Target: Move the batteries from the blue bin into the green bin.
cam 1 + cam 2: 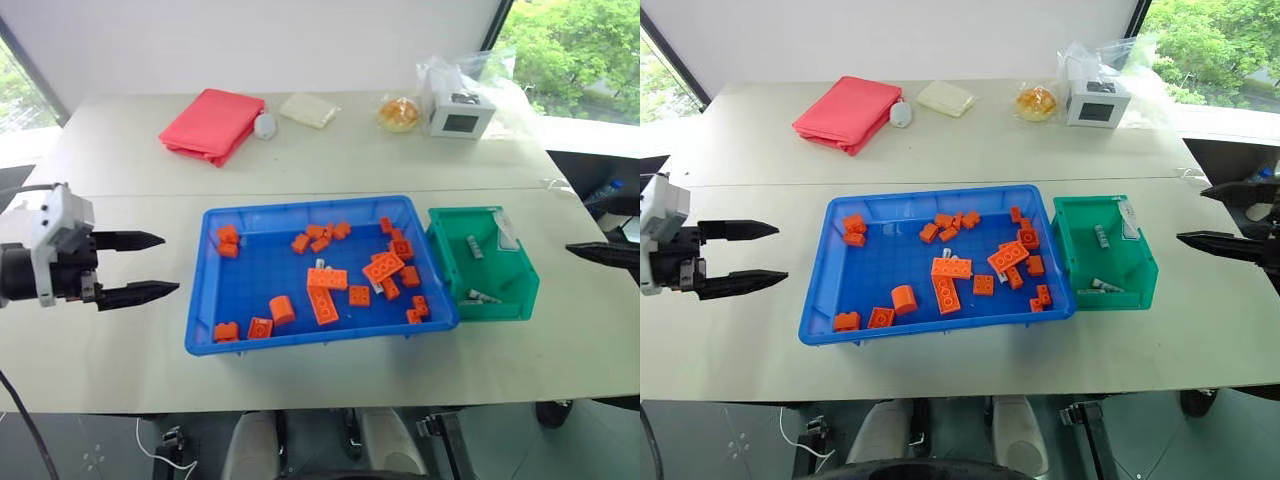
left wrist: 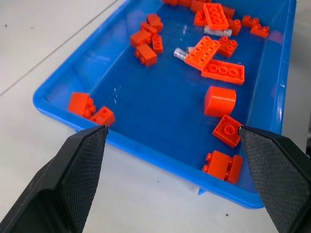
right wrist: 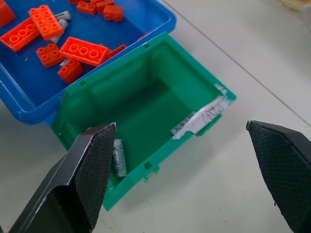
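A white table (image 1: 120, 170) held the blue bin (image 1: 240, 338), scattered with orange bricks (image 1: 322, 304). Touching its right side sat the green bin (image 1: 520, 290). Three batteries (image 1: 474, 246) lay inside the green bin, and at least two more lay among the bricks in the blue one. The left gripper (image 1: 140, 266) hovered left of the blue bin, fingers apart, empty. The right gripper (image 1: 1220, 220) hung right of the green bin, fingers wide apart, empty.
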